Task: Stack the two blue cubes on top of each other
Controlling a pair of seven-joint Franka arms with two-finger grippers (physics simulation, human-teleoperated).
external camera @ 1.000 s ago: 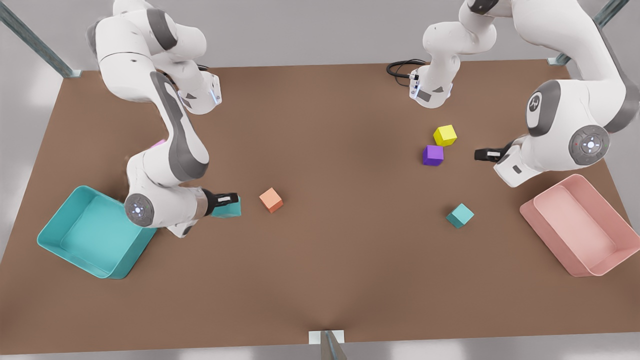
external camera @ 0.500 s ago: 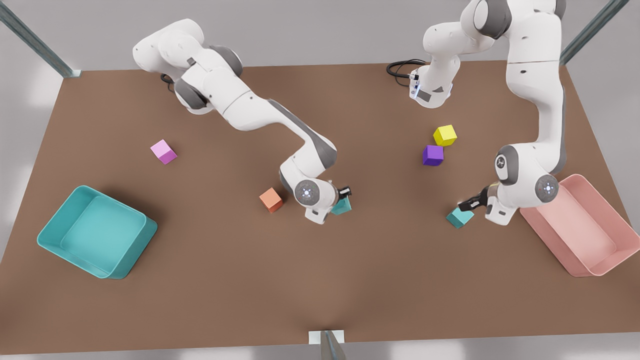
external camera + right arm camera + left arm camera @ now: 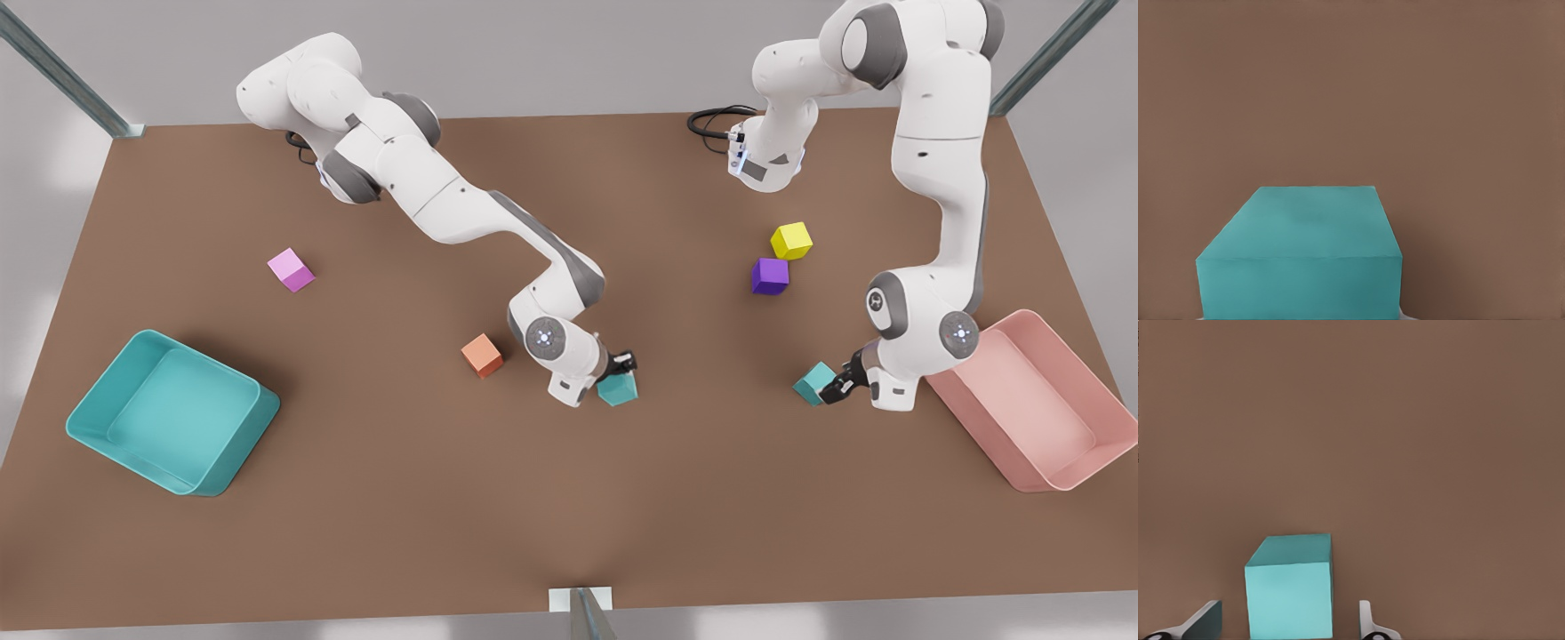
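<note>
Brown worktop point(image 3: 569, 498). The right gripper point(image 3: 622, 369), clamped on the carried blue cube point(image 3: 619, 390), just hauled it to the middle. Further right, the left gripper point(image 3: 836, 389) has dropped, fingers spread, around the second blue cube point(image 3: 812, 382). They're well apart, so no stack yet.

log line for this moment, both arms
right gripper: holding centre blue cube | left gripper: open around other blue cube | stack: not yet done

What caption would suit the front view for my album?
On a brown table, the right hand grips one blue cube; the left hand, open, straddles the other blue cube.
</note>
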